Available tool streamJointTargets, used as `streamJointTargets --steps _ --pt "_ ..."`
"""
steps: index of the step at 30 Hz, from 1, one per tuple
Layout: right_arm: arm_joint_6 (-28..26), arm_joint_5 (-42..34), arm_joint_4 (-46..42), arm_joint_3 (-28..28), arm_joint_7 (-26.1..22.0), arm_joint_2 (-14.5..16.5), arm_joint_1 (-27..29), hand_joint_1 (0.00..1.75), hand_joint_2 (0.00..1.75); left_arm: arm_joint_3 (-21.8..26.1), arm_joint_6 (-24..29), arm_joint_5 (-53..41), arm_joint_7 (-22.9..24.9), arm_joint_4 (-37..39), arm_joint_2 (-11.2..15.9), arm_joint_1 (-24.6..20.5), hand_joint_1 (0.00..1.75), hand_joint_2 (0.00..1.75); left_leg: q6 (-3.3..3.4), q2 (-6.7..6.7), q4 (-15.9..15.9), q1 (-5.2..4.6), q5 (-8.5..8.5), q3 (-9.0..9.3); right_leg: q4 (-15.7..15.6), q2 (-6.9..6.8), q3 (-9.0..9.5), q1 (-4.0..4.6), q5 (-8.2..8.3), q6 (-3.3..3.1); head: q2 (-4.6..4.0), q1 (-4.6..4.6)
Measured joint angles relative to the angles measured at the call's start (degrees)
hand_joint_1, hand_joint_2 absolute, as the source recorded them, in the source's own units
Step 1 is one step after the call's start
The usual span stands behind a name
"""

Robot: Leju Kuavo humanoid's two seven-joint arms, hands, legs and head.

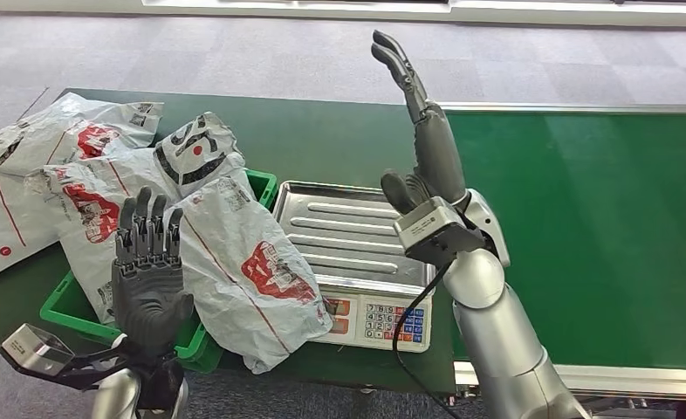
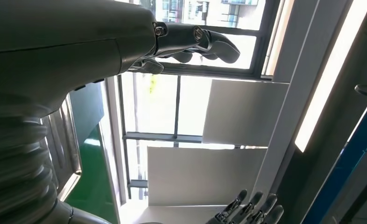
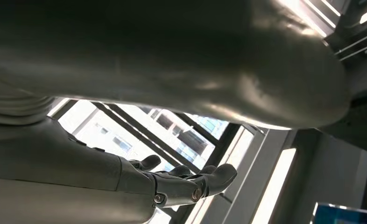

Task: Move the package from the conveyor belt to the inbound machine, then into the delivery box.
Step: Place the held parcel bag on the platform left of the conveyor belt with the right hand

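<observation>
A white package (image 1: 252, 271) w/ red print is draped over the green bin's (image 1: 69, 307) rim, just left of the scale (image 1: 357, 240); more pkgs are piled left of it. Left hand (image 1: 147, 271) is raised, fingers apart, nothing held. Right hand (image 1: 422, 140) is raised right of the scale beside the conveyor belt (image 1: 584, 236), released.

Silver tubular arms (image 1: 497, 340); dark grey hands with segmented black fingers (image 1: 147, 229); black cable (image 1: 405, 336) at right wrist.

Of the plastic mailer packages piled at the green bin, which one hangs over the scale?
The frontmost package, white with a red logo: its corner drapes onto the scale beside the keypad. The other packages lie further left, clear of the scale.
</observation>
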Motion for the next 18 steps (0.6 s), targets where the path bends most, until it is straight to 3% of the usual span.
streamJointTargets --steps 6,8,10,13,15,16,18 --pt "0.4 0.9 -4.2 -2.1 -0.5 0.0 1.8 0.0 0.0 0.1 1.6 -2.7 0.3 -1.4 0.2 -1.1 0.0 1.75 -0.01 -0.01 0.0 0.0 0.01 0.0 0.0 0.0 0.01 0.01 0.0 0.0 0.0 0.0" --pt "0.3 1.7 -5.3 -2.4 -0.3 0.0 2.2 0.0 0.0 0.2 5.5 -8.0 0.4 -1.7 0.3 -1.6 0.0 1.75 -0.01 -0.01 0.0 0.0 0.01 0.02 0.0 0.01 0.0 0.0 0.0 0.0 0.0 0.0" --pt "0.1 2.3 -6.5 -2.9 -0.1 0.0 2.9 0.0 0.0 -0.4 14.8 -22.2 3.0 -1.5 0.9 -2.7 0.0 1.75 0.0 -0.01 0.0 0.0 0.0 0.03 0.0 -0.01 -0.01 -0.01 -0.01 0.0 0.0 0.0" --pt "0.1 2.7 -7.9 -3.8 -0.5 -0.1 3.9 0.0 0.0 -4.5 27.0 -59.8 14.8 2.3 4.1 -6.7 0.0 1.75 0.01 -0.08 0.0 0.0 0.02 0.02 0.0 -0.13 0.03 -0.02 -0.01 0.0 0.0 0.0" --pt "0.5 2.6 -8.0 -4.1 -1.0 -0.1 3.8 0.0 0.0 -8.6 28.6 -85.2 21.0 8.1 6.6 -10.5 0.0 1.75 -0.01 -0.09 0.0 0.0 0.04 0.02 0.0 -0.13 0.04 -0.02 0.04 -0.01 0.0 0.0" --pt "0.6 2.5 -7.9 -4.2 -1.1 -0.1 3.6 0.0 0.0 -10.5 28.9 -93.1 22.4 11.3 7.6 -12.4 0.0 1.75 -0.04 -0.05 0.0 0.0 0.07 0.01 0.0 -0.08 0.02 -0.02 0.09 -0.03 0.0 0.0" --pt "0.6 2.5 -7.8 -4.2 -1.2 -0.1 3.4 0.0 0.0 -13.6 29.3 -97.2 23.3 17.3 9.2 -15.7 0.0 1.75 -0.09 0.06 0.0 0.0 0.11 0.02 0.0 0.02 -0.03 -0.02 0.18 -0.05 0.0 -0.02"
